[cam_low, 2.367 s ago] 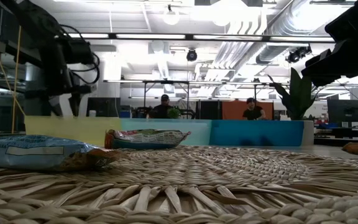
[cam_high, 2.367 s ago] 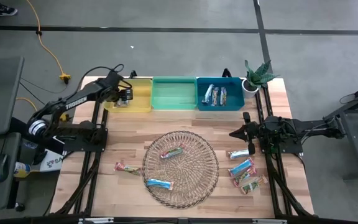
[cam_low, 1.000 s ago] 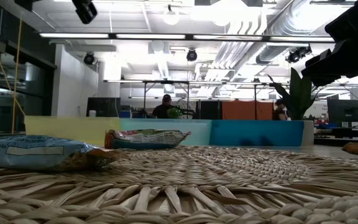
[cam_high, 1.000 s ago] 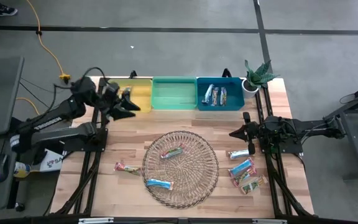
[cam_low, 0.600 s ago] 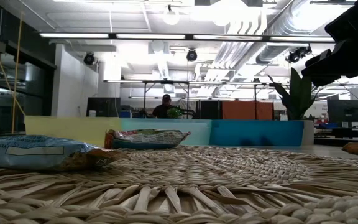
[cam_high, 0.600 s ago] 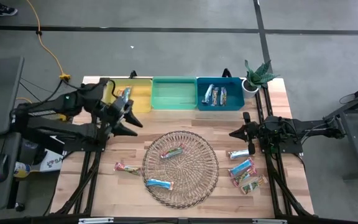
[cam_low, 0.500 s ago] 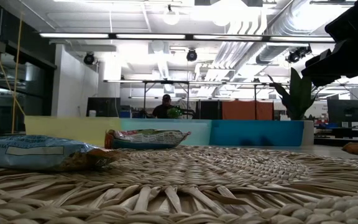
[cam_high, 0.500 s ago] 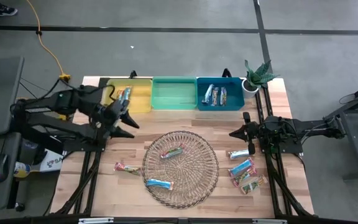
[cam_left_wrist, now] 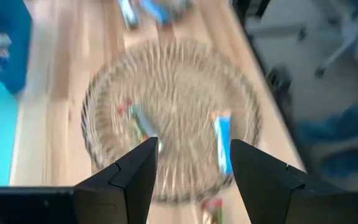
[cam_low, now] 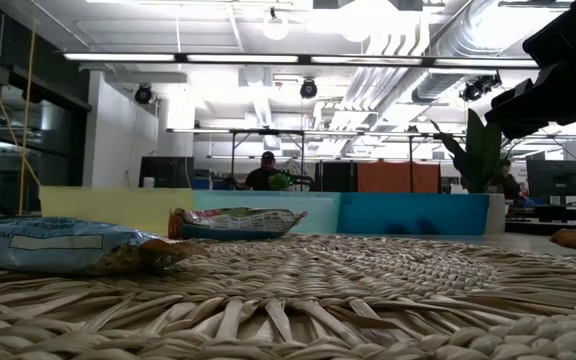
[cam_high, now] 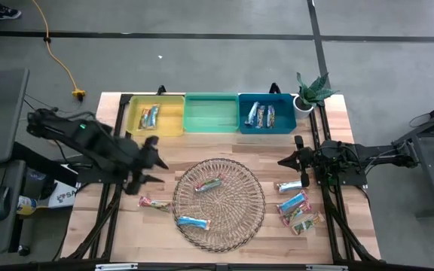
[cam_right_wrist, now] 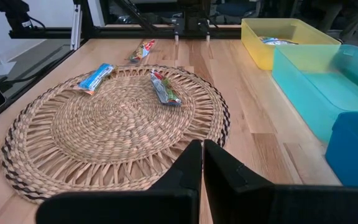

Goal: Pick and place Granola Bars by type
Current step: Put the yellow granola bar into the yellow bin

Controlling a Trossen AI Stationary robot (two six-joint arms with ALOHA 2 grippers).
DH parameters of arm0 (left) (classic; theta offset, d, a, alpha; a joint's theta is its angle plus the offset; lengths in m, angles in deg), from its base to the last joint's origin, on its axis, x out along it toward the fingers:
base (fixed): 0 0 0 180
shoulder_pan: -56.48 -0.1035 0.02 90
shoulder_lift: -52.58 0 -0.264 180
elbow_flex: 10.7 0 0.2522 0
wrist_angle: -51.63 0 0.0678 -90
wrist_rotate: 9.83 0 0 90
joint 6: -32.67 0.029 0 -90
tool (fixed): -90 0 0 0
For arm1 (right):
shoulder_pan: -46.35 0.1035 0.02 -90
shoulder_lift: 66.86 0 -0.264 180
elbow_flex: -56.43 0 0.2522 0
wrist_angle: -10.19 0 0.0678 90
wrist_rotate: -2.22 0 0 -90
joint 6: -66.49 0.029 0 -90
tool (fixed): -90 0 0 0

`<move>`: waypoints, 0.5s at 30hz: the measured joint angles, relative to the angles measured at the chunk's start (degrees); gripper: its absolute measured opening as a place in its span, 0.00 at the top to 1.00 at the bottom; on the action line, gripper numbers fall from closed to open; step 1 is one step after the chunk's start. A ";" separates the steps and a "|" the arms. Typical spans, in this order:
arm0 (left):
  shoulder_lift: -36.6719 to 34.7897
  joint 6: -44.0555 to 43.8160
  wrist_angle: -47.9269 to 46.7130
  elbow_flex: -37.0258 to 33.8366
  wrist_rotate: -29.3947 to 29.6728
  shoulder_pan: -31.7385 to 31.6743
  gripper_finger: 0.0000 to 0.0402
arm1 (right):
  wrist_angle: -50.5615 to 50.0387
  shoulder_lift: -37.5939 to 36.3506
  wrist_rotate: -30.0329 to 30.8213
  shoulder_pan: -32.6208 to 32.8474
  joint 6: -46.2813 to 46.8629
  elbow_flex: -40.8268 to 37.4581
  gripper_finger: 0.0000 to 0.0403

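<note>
Here the wooden table carries a round wicker tray at its middle, with three bins in a row along the far edge: a yellow bin, a green bin and a blue bin. A small potted plant stands just beside the blue bin. The left gripper hangs over the table between the yellow bin and the tray, its fingers parted and grasping nothing. The right gripper waits at the tray's right side with its fingers pressed together, empty. Of the Granola Bars, two lie on the tray, one lies on the table just left of it, three sit right of it, two rest in the yellow bin and three in the blue bin.
</note>
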 joint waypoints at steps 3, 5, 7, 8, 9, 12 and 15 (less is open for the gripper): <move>4.86 0.00 -1.34 0.00 1.73 2.66 0.51 | 0.00 -0.01 0.00 0.00 0.00 0.00 1.00; 8.09 0.06 -1.22 0.00 1.85 4.13 0.51 | 0.00 -0.01 0.01 0.01 0.01 0.00 1.00; 11.76 0.59 -1.18 0.00 1.85 5.15 0.51 | 0.00 0.01 0.00 0.00 0.02 0.00 1.00; 13.56 1.03 -1.21 0.00 1.85 5.52 0.51 | 0.00 -0.01 0.00 0.02 0.00 0.00 1.00; 15.29 1.34 -1.22 -0.02 1.83 5.95 0.51 | 0.00 -0.01 0.00 0.02 0.02 0.00 1.00; 20.03 1.46 -0.71 -0.02 1.65 6.32 0.51 | 0.00 -0.01 0.01 0.01 0.02 0.00 1.00; 24.32 1.08 1.54 -0.02 1.15 6.27 0.51 | 0.00 0.01 0.00 0.01 0.00 0.00 1.00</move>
